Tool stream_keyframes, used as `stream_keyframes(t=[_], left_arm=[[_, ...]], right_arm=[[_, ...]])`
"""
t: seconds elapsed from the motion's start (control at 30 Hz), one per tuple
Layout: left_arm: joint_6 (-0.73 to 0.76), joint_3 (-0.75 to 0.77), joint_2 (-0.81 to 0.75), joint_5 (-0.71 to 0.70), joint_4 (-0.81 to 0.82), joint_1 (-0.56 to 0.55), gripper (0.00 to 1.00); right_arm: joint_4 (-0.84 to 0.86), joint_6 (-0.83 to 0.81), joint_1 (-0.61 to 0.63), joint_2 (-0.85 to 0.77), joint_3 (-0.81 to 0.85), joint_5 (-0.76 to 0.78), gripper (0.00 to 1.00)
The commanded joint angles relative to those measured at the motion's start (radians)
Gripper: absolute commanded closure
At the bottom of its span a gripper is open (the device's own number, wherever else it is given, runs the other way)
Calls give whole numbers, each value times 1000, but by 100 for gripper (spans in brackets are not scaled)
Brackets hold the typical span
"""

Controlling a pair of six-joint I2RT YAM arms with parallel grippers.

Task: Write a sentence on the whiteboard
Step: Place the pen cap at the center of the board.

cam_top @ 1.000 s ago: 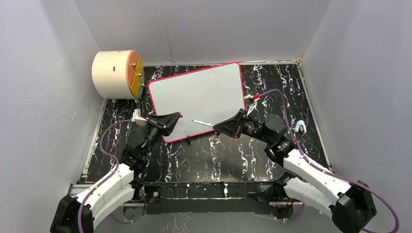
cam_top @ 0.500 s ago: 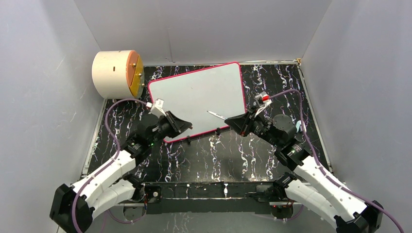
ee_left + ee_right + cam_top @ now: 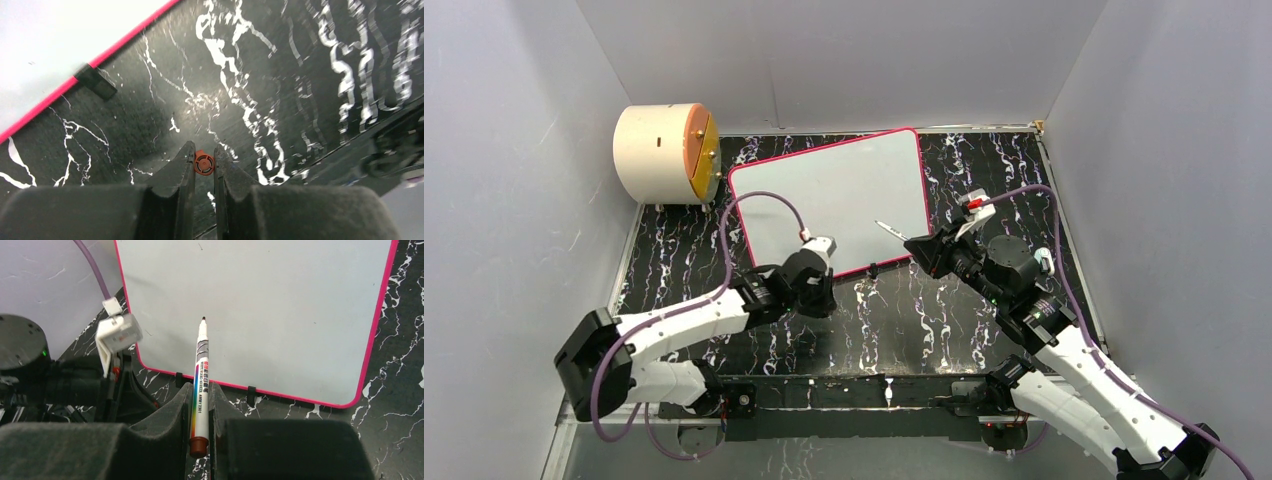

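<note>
Tabletop: black marbled table (image 3: 894, 320), grey walls around.
Board: whiteboard (image 3: 824, 190) lies flat mid-table, blank, nothing written yet.
Change: left arm (image 3: 694, 320) has swung off the board's near-left corner to the table by its near edge, clearing the way to write.
Right gripper (image 3: 201, 387): pinching an uncapped marker (image 3: 201, 365), tip aimed at the board.
Left gripper (image 3: 204, 152): low, squeezing a small orange cap (image 3: 204, 163).
</note>
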Motion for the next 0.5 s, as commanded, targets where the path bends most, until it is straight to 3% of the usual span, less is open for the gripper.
stream_keyframes(t=[0.0,0.47], left_arm=[[68,43,67,-102,-102,-61,100],[72,118,286,-168,-142,-117,98]], right_arm=[[23,-4,-5,-9,9,30,100],[30,-33,-5,-8,-37,40,100]])
